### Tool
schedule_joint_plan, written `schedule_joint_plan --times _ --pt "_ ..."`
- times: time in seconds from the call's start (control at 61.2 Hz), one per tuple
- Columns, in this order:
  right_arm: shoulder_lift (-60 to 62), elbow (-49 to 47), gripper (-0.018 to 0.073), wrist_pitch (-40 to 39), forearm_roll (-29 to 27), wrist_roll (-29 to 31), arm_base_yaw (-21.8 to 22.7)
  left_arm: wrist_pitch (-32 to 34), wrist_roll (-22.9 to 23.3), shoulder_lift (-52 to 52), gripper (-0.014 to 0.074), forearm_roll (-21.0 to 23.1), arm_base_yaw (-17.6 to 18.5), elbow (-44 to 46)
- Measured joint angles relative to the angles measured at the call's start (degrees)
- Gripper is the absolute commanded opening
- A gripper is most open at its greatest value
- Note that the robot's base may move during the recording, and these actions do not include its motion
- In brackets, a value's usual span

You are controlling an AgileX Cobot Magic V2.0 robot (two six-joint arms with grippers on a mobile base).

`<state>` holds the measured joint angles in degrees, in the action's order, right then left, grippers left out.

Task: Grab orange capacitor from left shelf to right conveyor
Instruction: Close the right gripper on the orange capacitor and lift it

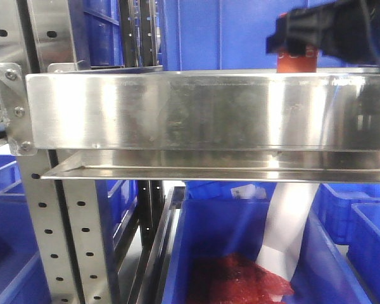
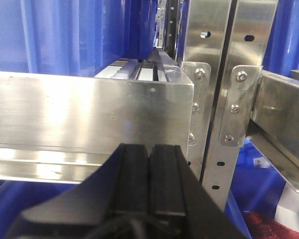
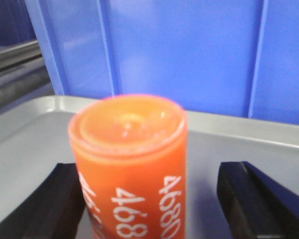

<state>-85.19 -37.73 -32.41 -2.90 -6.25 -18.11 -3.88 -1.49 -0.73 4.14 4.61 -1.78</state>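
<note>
Orange capacitor (image 3: 132,169) stands between spread right fingers (image 3: 60,204), blue bin (image 3: 189,55) behind; left fingers (image 2: 134,179), pressed together, face a steel shelf lip (image 2: 89,114).

The orange capacitor (image 3: 129,164), printed with white "4680", stands upright on the brushed-steel left shelf (image 3: 30,134), between the right tool's (image 3: 149,199) spread fingers.

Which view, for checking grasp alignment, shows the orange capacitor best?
The right wrist view: the orange capacitor stands upright, 4680 print readable, inside the open right end effector. The front view shows only a sliver above the lip of the left shelf; the left wrist view shows none.
</note>
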Motion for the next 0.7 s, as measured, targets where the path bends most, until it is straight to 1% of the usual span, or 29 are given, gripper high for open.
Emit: schedule_joint_plan --times 0.082,0.147,0.245,0.343,0.556,0.638,0.703 --pt "-0.6 0.0 0.0507 -1.0 0.5 0.0 0.0 0.0 0.0 0.0 -0.0127 0.0 0.0 0.0" --pt "-0.7 0.0 0.0382 -1.6 0.9 0.0 0.0 0.0 0.0 0.0 -0.0127 0.0 0.0 0.0" --pt "-0.7 0.0 0.0228 -2.3 1.0 -0.1 0.0 0.0 0.0 0.0 -0.0127 0.0 0.0 0.0" --pt "-0.7 0.0 0.0144 -2.3 1.2 -0.1 0.0 0.0 0.0 0.0 -0.0127 0.0 0.0 0.0" --pt "3.3 0.0 0.0139 -0.5 1.5 -0.1 0.0 0.0 0.0 0.0 -0.0127 0.0 0.0 0.0" --pt "7.3 0.0 0.0139 2.5 1.6 -0.1 0.4 0.0 0.0 0.0 -0.0127 0.0 0.0 0.0" --pt "10.5 0.0 0.0139 6.5 1.8 -0.1 1.3 0.0 0.0 0.0 -0.0127 0.0 0.0 0.0"
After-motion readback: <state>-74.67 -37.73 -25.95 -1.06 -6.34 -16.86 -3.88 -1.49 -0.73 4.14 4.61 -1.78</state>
